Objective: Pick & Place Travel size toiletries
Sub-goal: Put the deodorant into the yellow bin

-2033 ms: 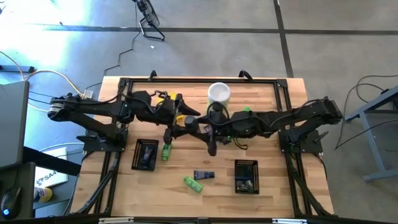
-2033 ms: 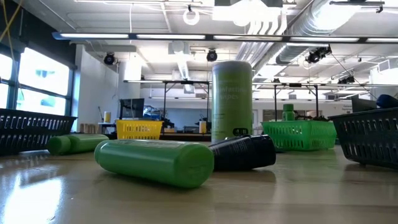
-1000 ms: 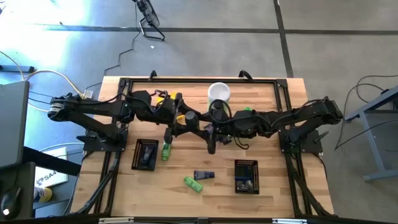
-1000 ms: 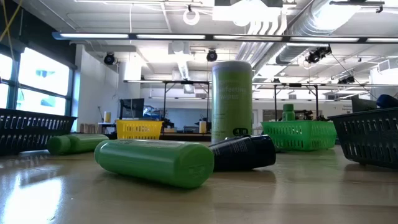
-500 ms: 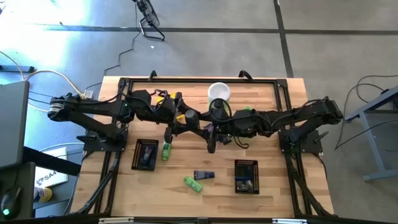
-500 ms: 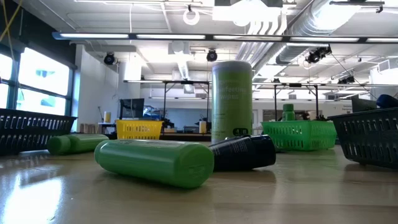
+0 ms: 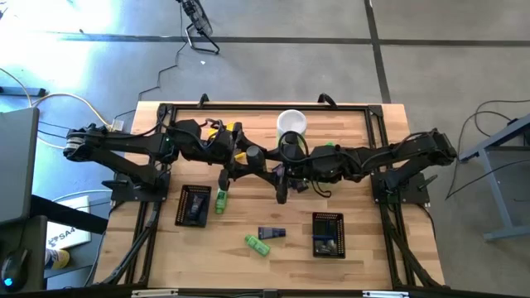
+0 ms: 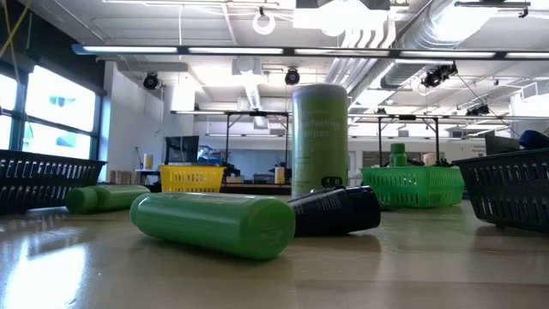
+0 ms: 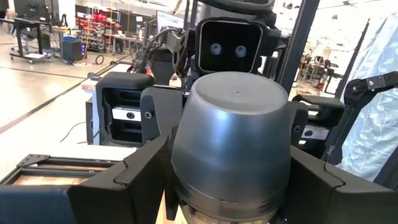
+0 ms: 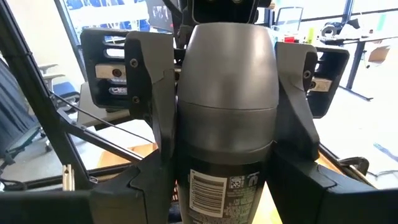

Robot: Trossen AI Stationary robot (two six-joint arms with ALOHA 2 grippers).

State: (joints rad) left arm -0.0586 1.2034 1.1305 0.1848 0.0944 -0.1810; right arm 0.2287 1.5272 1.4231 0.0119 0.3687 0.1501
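While both jaws clamp one grey deodorant stick just beside the white-lidded canister, one should release only after the other's hold is firm.

Both arms meet mid-surface; left end effector and right end effector adjoin beside the white-lidded canister.

From above, I can't separate left gripper from right gripper: dark arms overlap mid-table. Grey deodorant stick runs off right wrist picture's edge, label print unreadable. Contents of black mesh tray too small to name. Low view: green bottle hides navy tube's near end.
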